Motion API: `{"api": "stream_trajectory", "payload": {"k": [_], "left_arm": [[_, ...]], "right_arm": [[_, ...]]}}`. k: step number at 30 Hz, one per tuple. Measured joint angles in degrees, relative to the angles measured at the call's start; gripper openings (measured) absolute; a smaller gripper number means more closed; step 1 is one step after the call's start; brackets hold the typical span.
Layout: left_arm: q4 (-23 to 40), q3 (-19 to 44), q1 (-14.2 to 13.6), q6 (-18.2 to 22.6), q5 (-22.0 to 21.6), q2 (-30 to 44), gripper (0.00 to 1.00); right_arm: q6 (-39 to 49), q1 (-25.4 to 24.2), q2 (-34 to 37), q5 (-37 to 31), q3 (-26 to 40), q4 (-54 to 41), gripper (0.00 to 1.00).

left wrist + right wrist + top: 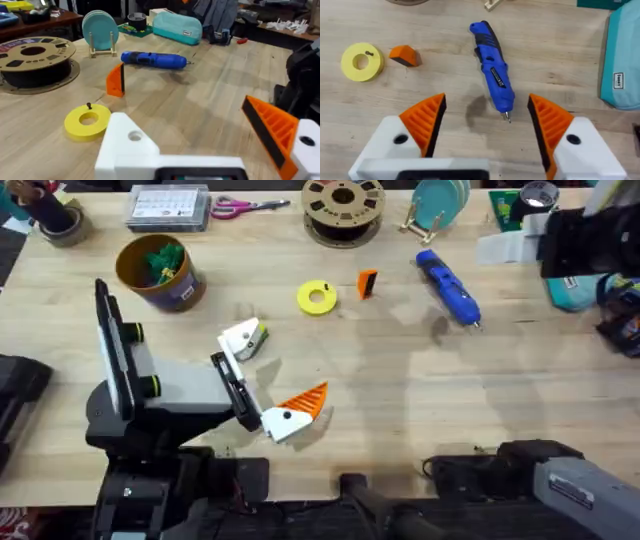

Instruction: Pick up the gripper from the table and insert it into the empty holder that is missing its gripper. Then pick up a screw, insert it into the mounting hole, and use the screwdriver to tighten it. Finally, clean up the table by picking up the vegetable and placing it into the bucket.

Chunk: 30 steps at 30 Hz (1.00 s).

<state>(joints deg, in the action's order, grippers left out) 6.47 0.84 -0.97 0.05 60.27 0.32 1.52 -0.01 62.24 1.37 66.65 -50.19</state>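
Right gripper (486, 102) gapes wide and empty, apparently over the blue cylindrical electric screwdriver (493, 75); re-aim at the small orange ribbed plastic wedge (367, 283), between yellow ring-shaped disc (317, 297) and screwdriver toward the bench's far edge, pinching its flat sides.

a pale wooden worktop (520, 400) with visible plank seams; a dark wooden side table (60, 20) beyond its far edge

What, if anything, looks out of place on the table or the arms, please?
The left gripper has one bare white holder with no ribbed pad on it. The matching orange wedge sits loose beside the yellow ring.
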Motion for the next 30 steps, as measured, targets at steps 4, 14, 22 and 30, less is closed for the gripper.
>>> {"api": "stream_trajectory", "payload": {"k": [4,14,22,30], "left_arm": [[0.01,0.0,0.0,0.43,0.03,-0.02,0.985],[0.01,0.0,0.0,0.67,0.17,-0.01,0.985],[0.01,0.0,0.0,0.85,0.17,0.0,0.986],[0.01,0.0,0.0,0.85,0.17,-0.01,0.985]], "right_arm": [[0.0,0.0,0.0,-0.01,0.0,0.0,0.998],[0.0,0.0,0.0,-0.01,0.0,0.0,0.998],[0.0,0.0,0.0,-0.02,0.0,0.0,0.998],[0.0,0.0,0.01,0.0,0.0,0.0,0.998]]}}
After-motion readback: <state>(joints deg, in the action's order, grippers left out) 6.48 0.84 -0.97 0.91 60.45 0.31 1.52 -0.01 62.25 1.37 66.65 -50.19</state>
